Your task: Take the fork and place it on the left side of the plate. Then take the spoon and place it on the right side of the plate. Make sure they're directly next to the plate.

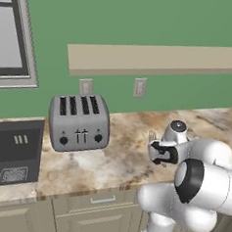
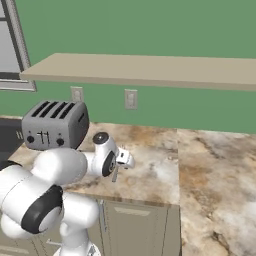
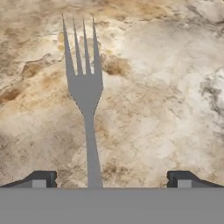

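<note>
- No words, brands or numbers can be read on anything here.
- The toaster (image 1: pixel 79 123) carries small pale marks above its front levers and knobs; they may be symbols, but they are too small to make out.
- The dark sink (image 1: pixel 13 152) at the left edge of the left base view has three short pale bars on its inner wall and a pale outlined rectangle lower down; neither forms a legible character.
- The two wall outlets (image 1: pixel 139 87) bear no lettering.
</note>
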